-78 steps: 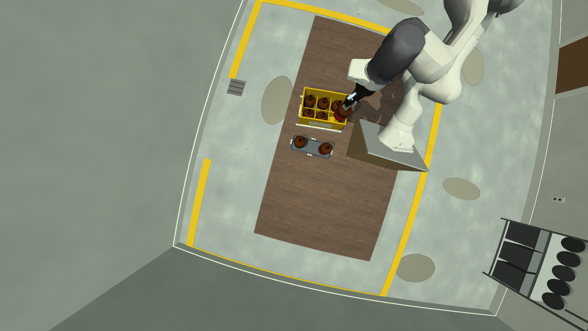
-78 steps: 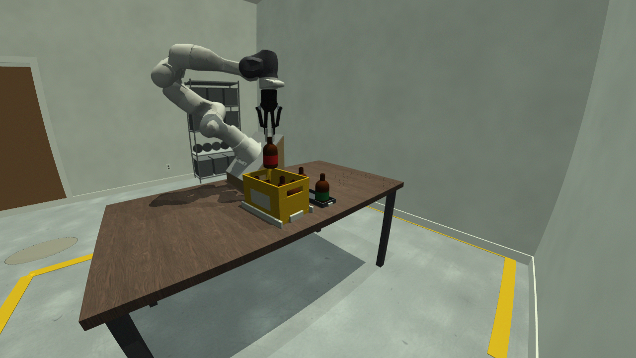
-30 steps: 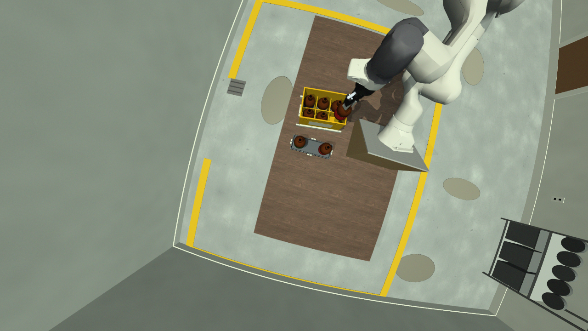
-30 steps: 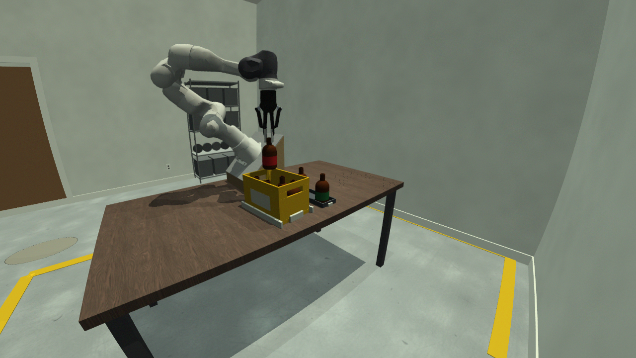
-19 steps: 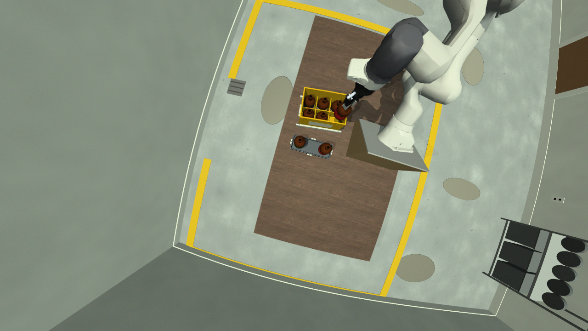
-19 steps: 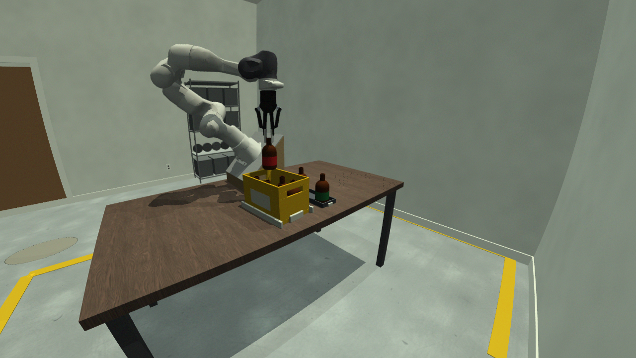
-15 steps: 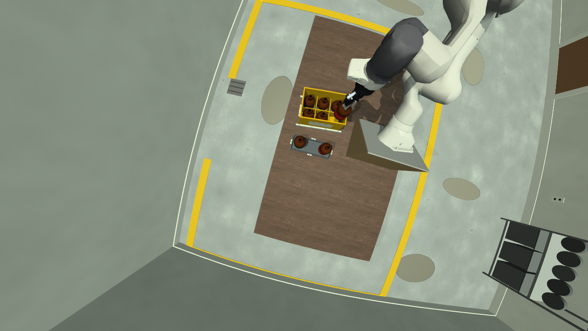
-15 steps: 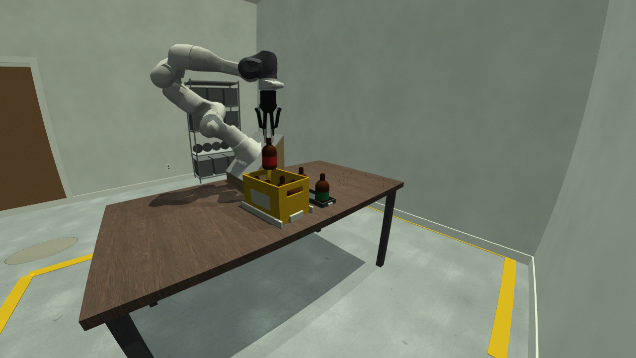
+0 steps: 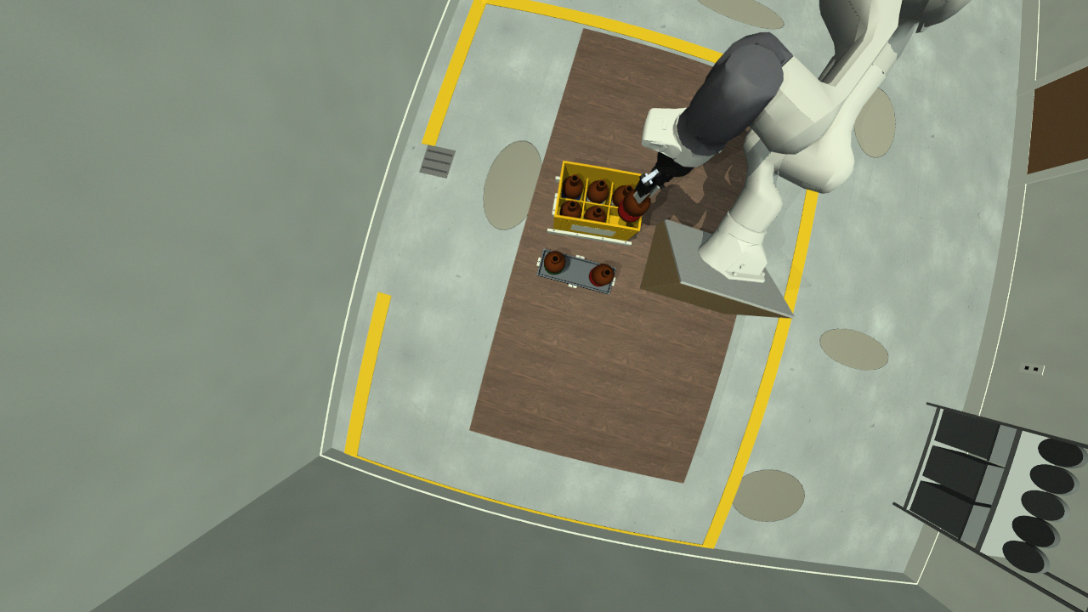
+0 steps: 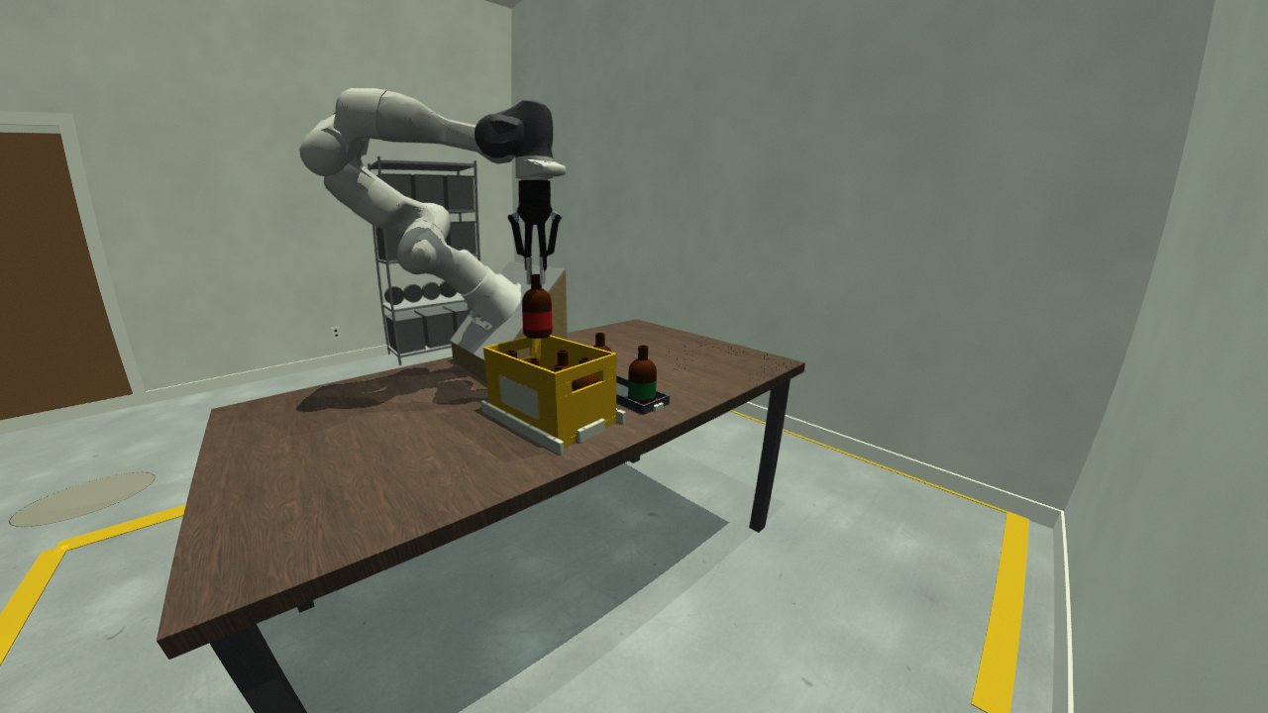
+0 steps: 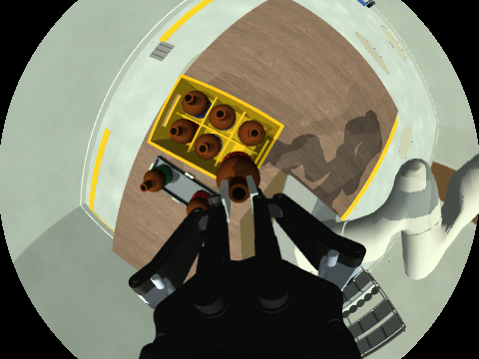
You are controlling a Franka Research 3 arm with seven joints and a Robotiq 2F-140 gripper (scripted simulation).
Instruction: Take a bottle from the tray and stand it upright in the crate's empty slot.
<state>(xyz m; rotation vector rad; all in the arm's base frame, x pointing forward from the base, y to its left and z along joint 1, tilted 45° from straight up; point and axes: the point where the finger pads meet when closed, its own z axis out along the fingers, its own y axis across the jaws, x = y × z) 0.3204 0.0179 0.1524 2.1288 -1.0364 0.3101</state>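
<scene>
I have the neck of a red-labelled brown bottle (image 9: 636,204) (image 10: 536,310) (image 11: 239,172) pinched between the fingertips of my gripper (image 9: 643,194) (image 10: 534,272) (image 11: 238,186), and it hangs about upright over the yellow crate (image 9: 561,223) (image 10: 584,407) (image 11: 280,128), above the unfilled corner cell on the side towards the tray and my base. How far its bottom is from the crate's rim I cannot tell. The other five cells each hold a brown bottle, neck up. The crate sits level near the long edge of the worktop (image 9: 601,365) (image 10: 355,496) (image 11: 299,65) opposite my base, with pale strips (image 9: 589,236) (image 10: 523,427) along its foot. Beside it, towards the middle of that long edge, the shallow grey tray (image 9: 578,274) (image 10: 651,407) (image 11: 182,186) lies flat and apart from the crate. A green-labelled bottle (image 9: 554,262) (image 10: 642,372) (image 11: 154,179) stands in its end nearer that edge, and a second red-labelled bottle (image 9: 602,274) (image 10: 599,342) (image 11: 198,201) in the end nearer my base, with a bare stretch of tray floor between them.
</scene>
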